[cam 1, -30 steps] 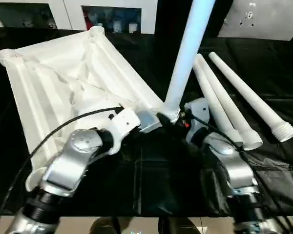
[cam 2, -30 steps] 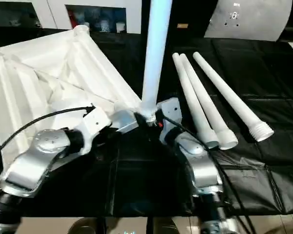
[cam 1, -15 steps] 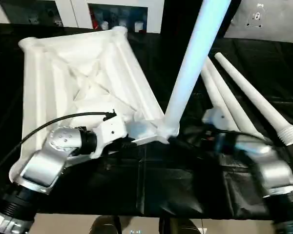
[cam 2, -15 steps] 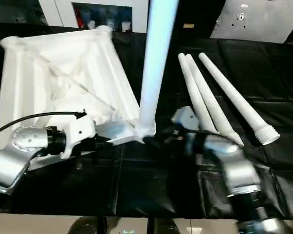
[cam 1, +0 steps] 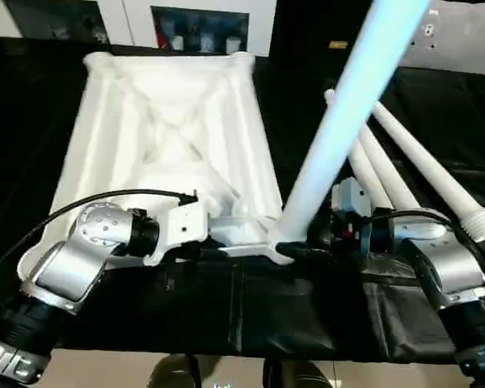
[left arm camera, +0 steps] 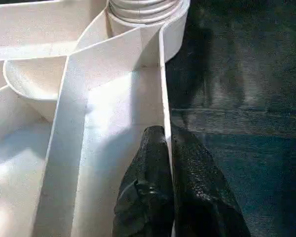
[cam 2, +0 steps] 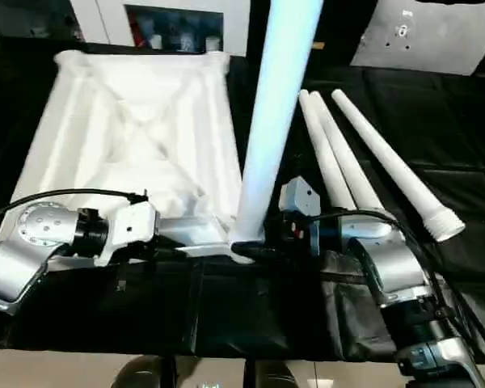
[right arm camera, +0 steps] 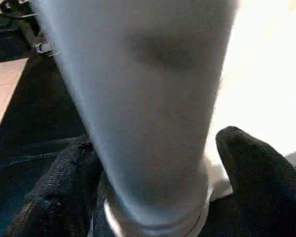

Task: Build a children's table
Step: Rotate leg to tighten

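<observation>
The children's table top [cam 1: 170, 137] lies upside down on the black cloth, its X ribs facing up. One white leg [cam 2: 275, 105] stands in its near right corner socket [left arm camera: 143, 7] and leans up to the right. My left gripper [left arm camera: 166, 136] is shut on the thin near rim wall of the top, close to that socket. The right gripper [right arm camera: 158, 138] straddles the foot of the standing leg, one finger on each side. A sliver of gap shows beside one finger [right arm camera: 251, 168], so it is open.
Three loose white legs [cam 2: 388, 170] lie side by side on the black worktable to the right, threaded ends toward me, just beyond my right forearm [cam 2: 388, 275]. White cabinets and a grey panel [cam 2: 420, 36] stand behind the table.
The table top has swung round with my left arm, so its far corner now sits further right. My right gripper drew away from the leg and is back at its foot. The leg leans more.
</observation>
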Robot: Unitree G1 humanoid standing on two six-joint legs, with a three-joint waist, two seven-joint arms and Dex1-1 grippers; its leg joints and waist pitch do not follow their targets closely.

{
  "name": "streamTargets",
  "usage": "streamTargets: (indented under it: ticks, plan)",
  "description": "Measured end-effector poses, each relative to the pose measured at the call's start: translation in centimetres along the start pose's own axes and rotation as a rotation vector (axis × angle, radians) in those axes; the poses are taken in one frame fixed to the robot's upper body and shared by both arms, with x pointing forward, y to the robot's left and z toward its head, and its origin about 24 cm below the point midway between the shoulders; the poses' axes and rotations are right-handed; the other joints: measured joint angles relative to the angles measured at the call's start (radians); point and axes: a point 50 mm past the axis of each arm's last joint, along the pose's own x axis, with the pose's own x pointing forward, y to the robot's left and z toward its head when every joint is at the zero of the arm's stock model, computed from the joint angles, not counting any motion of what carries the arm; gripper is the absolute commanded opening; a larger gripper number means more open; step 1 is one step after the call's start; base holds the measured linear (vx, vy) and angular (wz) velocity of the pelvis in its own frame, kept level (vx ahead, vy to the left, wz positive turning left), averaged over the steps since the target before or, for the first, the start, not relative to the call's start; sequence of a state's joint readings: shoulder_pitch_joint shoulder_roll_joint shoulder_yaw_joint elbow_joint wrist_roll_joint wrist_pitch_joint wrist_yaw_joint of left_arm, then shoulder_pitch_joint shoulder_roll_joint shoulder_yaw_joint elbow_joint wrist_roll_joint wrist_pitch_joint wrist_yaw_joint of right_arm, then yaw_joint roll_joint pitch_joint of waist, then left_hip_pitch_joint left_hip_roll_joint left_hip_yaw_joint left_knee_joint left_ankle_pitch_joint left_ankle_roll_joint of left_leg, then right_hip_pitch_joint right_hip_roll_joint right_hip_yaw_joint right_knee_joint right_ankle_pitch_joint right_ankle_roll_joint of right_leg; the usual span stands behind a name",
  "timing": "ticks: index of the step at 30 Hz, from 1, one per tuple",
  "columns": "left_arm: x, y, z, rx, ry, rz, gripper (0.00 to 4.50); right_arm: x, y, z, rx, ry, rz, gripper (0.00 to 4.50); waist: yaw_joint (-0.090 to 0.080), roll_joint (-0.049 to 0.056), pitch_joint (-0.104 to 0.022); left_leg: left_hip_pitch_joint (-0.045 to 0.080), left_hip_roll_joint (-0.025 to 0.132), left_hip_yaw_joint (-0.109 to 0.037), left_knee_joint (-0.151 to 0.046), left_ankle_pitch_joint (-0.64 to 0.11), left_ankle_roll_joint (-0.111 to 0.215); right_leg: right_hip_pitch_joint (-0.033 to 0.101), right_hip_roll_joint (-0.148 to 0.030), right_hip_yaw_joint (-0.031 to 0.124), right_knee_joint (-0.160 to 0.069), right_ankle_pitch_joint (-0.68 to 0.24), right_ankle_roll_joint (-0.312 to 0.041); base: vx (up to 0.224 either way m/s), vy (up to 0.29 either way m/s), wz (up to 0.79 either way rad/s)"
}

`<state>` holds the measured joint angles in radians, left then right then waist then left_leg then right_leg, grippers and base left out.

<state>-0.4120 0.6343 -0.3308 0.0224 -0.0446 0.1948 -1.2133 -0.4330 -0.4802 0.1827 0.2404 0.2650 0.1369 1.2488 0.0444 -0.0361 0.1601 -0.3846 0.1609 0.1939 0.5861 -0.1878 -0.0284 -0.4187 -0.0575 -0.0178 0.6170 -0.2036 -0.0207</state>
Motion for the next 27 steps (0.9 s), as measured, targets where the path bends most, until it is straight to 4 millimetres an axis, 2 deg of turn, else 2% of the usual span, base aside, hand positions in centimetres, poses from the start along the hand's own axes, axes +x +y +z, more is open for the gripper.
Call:
streamTargets:
  ticks: [2, 5, 8, 19, 23, 25, 27]
  plan:
    - [0.0, 0.1, 0.0, 0.006, 0.001, -0.004, 0.0, 0.1, 0.0, -0.1, 0.004, 0.0, 0.01, 3.3, 0.0, -0.002, 0.001, 0.0, 0.0, 0.0, 0.0, 0.0, 0.0, 0.0, 0.0, 0.0, 0.0, 0.0, 0.0, 0.0, 0.0, 0.0]
    - [-0.1, 0.3, 0.0, 0.009, 0.002, -0.011, 0.0, 0.2, 0.0, -0.1, 0.009, 0.005, 0.034, 3.16, -0.001, -0.004, 0.002, 0.0, 0.0, 0.0, 0.0, 0.0, 0.0, 0.0, 0.0, 0.0, 0.0, 0.0, 0.0, 0.0, 0.0, 0.0]
    - [-0.1, 0.3, 0.0, 0.011, 0.001, -0.012, 0.0, 0.2, 0.0, -0.2, 0.005, 0.004, 0.039, 2.77, -0.001, -0.005, 0.003, 0.0, 0.0, 0.0, 0.001, 0.0, 0.0, 0.0, 0.0, 0.0, 0.001, 0.0, 0.0, 0.0, 0.0, 0.0]
    - [-0.1, 0.4, -0.2, 0.012, -0.004, -0.008, 0.0, 0.4, -0.1, -0.2, 0.017, 0.007, 0.035, 2.63, -0.002, -0.005, 0.003, 0.001, 0.0, 0.0, 0.001, 0.0, 0.0, 0.0, 0.0, 0.0, 0.002, 0.0, 0.0, 0.0, 0.0, 0.0]
    - [0.0, 0.5, -0.2, -0.051, -0.01, 0.057, 0.0, 0.9, 0.0, -0.4, 0.066, -0.021, -0.057, 2.62, -0.01, -0.005, 0.003, 0.002, 0.001, 0.0, 0.001, 0.001, -0.002, 0.001, 0.0, 0.0, 0.002, 0.002, -0.003, 0.0, 0.0, 0.0]
    - [0.2, 0.6, -0.2, -0.108, -0.024, 0.134, 0.0, 1.6, -0.2, -0.5, 0.094, -0.051, -0.158, 2.62, -0.016, -0.008, 0.004, 0.003, 0.001, 0.001, 0.001, 0.0, -0.006, 0.001, 0.0, 0.0, 0.002, 0.003, -0.005, 0.0, 0.0, 0.0]
    - [0.7, 0.8, 0.1, -0.186, -0.026, 0.237, 0.0, 2.8, -0.5, -0.5, 0.152, -0.104, -0.336, 2.62, -0.031, -0.008, 0.005, 0.004, 0.002, 0.002, 0.001, 0.001, -0.008, 0.001, 0.0, 0.0, 0.0, 0.004, -0.007, 0.0, 0.0, 0.0]
